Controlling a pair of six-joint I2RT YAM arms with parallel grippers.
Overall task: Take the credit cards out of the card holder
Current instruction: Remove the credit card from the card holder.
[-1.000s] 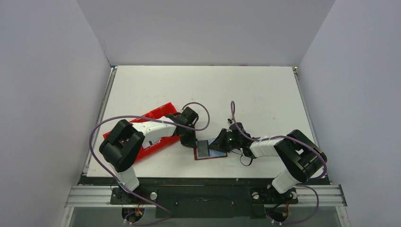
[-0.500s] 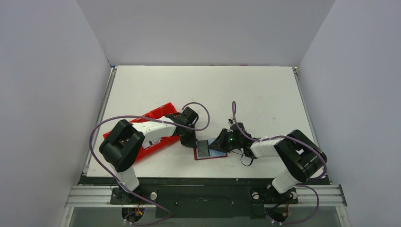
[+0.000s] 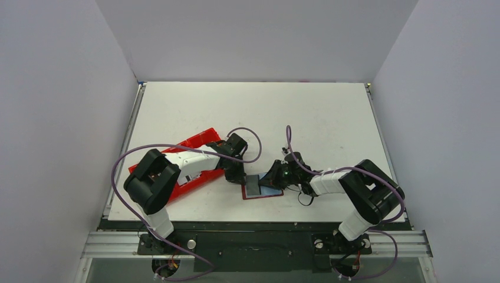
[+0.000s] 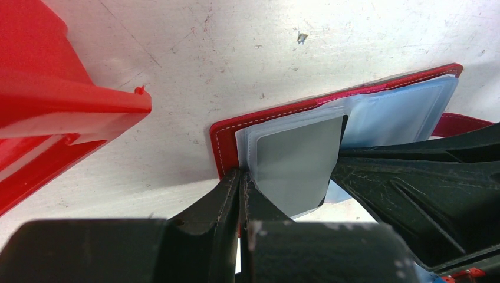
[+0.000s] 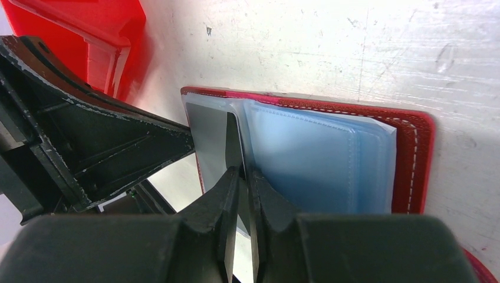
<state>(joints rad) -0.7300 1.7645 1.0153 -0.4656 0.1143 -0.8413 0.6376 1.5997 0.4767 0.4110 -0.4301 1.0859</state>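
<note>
The card holder (image 3: 272, 194) lies open near the table's front middle, dark red with grey-blue pockets (image 5: 312, 165). My left gripper (image 3: 239, 177) is shut on its left edge, pinching the red cover and a clear sleeve (image 4: 240, 175). My right gripper (image 3: 269, 180) comes in from the right and is shut on the thin edge of a credit card (image 5: 232, 144). That card looks grey and stands tilted out of the left pockets (image 4: 295, 162). The holder's red strap tab (image 4: 466, 125) sticks out on the right. Other cards are hidden in the pockets.
A bright red plastic tray (image 3: 199, 139) lies just left of the holder, under my left arm; its corner shows in the left wrist view (image 4: 71, 103) and the right wrist view (image 5: 106, 35). The two grippers' fingers are close together over the holder. White tabletop (image 3: 265, 112) extends behind.
My right gripper has shifted slightly to the left over the holder. The left gripper and the holder have stayed in place.
</note>
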